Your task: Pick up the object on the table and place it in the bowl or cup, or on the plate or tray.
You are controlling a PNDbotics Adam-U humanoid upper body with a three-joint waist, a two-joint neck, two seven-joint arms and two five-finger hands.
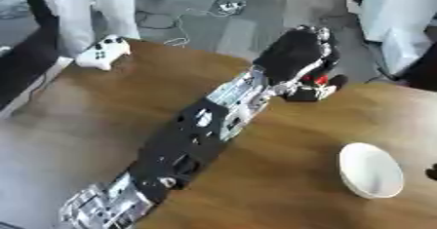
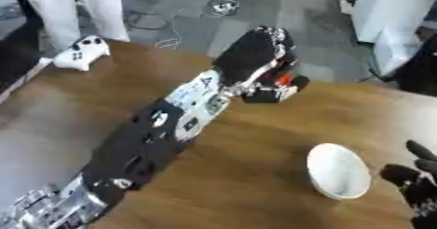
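We are reaching our left arm far across the table (image 1: 282, 174), and our left hand (image 1: 299, 52) is hovering at the far edge, its back turned to us and its fingers curling downward. Tucked under those fingers we are seeing a small red thing (image 2: 284, 79) with a dark and pale part below it; the fingers are closing round it, though we cannot tell its shape or whether it is lifting off the wood. The bowl (image 2: 338, 171), white and shallow, is sitting well apart from that hand, nearer to us and off to the right. Our right hand (image 2: 416, 180) is showing at the lower right edge, beside the bowl but not touching it, with dark fingers pointing up and relaxed. A white controller (image 1: 103, 52) is lying on the far left corner, well apart from both hands.
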